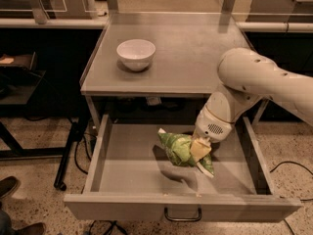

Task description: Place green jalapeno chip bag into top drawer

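Note:
The top drawer [117,170] is pulled fully open below the grey table, its dark curved handle [182,215] at the front centre. The green jalapeno chip bag [179,149] hangs over the middle of the drawer, a little above its floor, casting a shadow below it. My gripper [199,151] is shut on the bag's right end, reaching down from the white arm [254,82] that comes in from the right.
A white bowl [136,54] stands on the table top [195,48] at the left. Dark shelving and cables are at the left of the table. A shoe [7,186] shows at the bottom left on the speckled floor.

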`<action>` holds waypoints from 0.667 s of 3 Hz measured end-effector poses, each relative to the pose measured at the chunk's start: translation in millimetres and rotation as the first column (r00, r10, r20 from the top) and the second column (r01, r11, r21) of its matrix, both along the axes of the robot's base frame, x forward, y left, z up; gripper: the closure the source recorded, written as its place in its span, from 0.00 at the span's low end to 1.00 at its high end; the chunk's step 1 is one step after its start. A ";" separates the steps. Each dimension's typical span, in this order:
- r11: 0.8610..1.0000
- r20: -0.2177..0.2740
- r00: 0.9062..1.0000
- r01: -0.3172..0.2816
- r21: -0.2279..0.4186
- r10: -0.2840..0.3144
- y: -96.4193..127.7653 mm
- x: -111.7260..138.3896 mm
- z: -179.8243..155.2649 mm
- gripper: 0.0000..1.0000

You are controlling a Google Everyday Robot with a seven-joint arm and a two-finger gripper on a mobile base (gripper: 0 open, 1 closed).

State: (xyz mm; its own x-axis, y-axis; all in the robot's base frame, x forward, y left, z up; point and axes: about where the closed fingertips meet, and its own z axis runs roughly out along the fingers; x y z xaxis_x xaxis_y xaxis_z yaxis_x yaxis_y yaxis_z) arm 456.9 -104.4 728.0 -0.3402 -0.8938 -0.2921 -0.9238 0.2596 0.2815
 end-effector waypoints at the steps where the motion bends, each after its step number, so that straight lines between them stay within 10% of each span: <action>1: 0.995 -0.038 0.996 0.083 0.061 -0.081 6.8 1.1 -24.5 1.00; 2: 0.979 -0.043 0.985 0.173 0.104 -0.170 5.8 14.1 -46.4 1.00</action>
